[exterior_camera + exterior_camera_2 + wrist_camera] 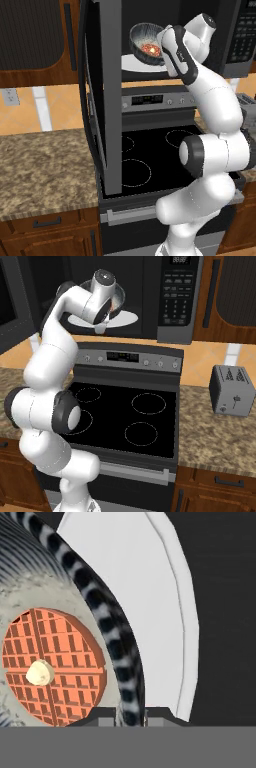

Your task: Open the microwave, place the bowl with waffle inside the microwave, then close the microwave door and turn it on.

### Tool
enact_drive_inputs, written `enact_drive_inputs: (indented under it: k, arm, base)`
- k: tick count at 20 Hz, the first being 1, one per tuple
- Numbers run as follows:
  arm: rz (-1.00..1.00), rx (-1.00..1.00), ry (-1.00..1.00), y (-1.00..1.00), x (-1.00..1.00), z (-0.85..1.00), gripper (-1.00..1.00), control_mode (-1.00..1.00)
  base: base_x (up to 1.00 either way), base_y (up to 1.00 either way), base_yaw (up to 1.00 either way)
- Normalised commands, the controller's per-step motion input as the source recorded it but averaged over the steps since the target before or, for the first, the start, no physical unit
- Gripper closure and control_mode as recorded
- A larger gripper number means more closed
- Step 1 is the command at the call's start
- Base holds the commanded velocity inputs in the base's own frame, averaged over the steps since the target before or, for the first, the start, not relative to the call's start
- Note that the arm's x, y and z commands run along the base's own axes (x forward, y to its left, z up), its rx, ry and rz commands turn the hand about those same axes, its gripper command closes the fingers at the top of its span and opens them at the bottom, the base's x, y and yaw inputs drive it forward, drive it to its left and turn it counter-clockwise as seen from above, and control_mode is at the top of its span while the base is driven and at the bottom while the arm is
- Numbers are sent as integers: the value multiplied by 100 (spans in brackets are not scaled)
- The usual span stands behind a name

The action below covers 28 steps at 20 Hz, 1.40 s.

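- Left base view, at the left: the wide dark glass microwave door [102,95] in its grey frame stands swung out over the black stove [150,155]. It must stay that far open — if the arm brushes it on the way out, it could swing against the elbow.
- Toward the middle of that view, the small round dark-and-white striped bowl [146,44] with ribbed sides is tilted, its mouth turned toward the camera, inside the cavity of the large black-and-grey microwave [200,35], above the left part of the white round turntable plate [131,63]. Whether it touches the plate I cannot tell.
- The reddish-brown round waffle [52,667] lies on the bowl's floor. At this tilt it could slide out, I judge.
- The two-finger gripper [131,718] pinches the bowl's rim between its tips; a thin-rim hold may let the bowl pivot or slip.
- Letting go before the bowl is level risks it rocking, or rolling off the plate's edge.
- At the right, the keypad [181,293] waits untouched.
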Motion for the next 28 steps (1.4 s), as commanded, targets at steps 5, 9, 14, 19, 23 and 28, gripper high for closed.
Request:
enact_drive_inputs:
  k: [5, 9, 14, 19, 23, 28]
  arm:
    - [0, 0, 0, 0, 39, 0, 100, -100]
    - [0, 0, 0, 0, 41, -6, 100, -100]
    - [0, 0, 0, 0, 24, -21, 100, -100]
    - [0, 0, 0, 0, 14, -31, 100, -100]
    - [0, 0, 0, 3, 7, -18, 100, -100]
    - [0, 0, 0, 0, 0, 0, 100, -100]
  base:
    - [0, 0, 0]
    - [0, 0, 0]
    - [0, 0, 0]
    - [0, 0, 0]
    - [0, 0, 0]
    - [0, 0, 0]
